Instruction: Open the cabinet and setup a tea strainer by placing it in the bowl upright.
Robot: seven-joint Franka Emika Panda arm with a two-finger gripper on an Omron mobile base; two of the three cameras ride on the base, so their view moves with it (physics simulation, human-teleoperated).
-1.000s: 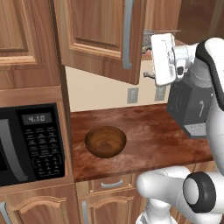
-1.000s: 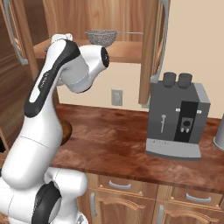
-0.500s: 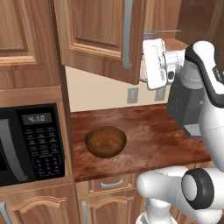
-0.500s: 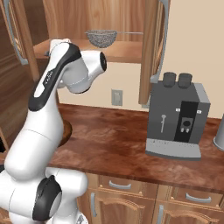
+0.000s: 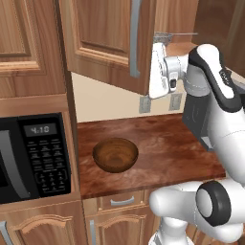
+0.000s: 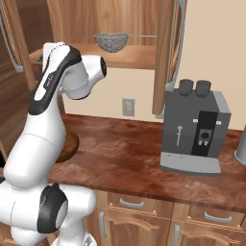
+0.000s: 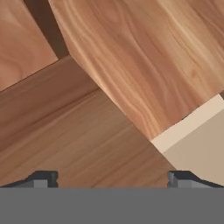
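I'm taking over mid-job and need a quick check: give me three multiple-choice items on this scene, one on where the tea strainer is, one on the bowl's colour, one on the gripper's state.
1. Where is the tea strainer?
A. On the shelf of the open cabinet
B. In the bowl
C. On the coffee machine

2. What colour is the bowl?
A. White
B. Dark brown
C. Silver

3. How does the gripper stand?
A. Shut on the strainer
B. Shut on nothing
C. Open, holding nothing

Answers: 1 A, the right base view shows it sitting on the shelf; 2 B, the bowl shows dark brown in the left base view; 3 C, the finger tips stand wide apart in the hand view.
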